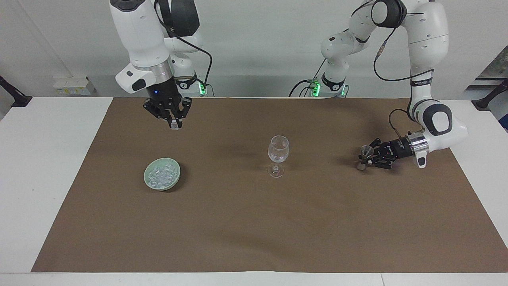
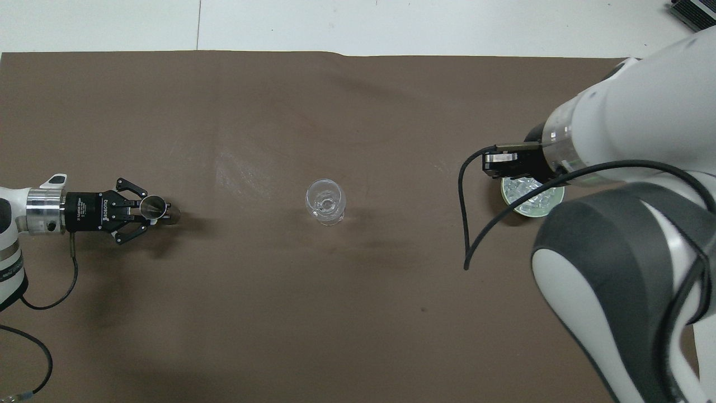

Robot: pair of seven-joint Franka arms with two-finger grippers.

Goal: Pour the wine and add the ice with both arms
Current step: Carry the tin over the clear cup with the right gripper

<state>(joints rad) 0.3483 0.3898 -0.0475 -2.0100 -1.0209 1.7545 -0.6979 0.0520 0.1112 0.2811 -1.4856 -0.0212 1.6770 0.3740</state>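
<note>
Facing view, read left to right. Upper left: the right gripper (image 1: 174,124), raised above the mat, its fingers pinched on a small whitish piece, apparently an ice cube (image 1: 174,127); so small a piece could slip free in carrying. Lower left of centre: the green bowl (image 1: 176,172) holding the ice (image 1: 160,175). Centre: the wine glass (image 1: 278,155), upright and seemingly empty; a low approach might clip its rim and topple it. Right: the left gripper (image 1: 372,157), low over the mat, clamped on a small stemmed cup (image 1: 365,151); tilting it short of the glass would spill onto the mat.
</note>
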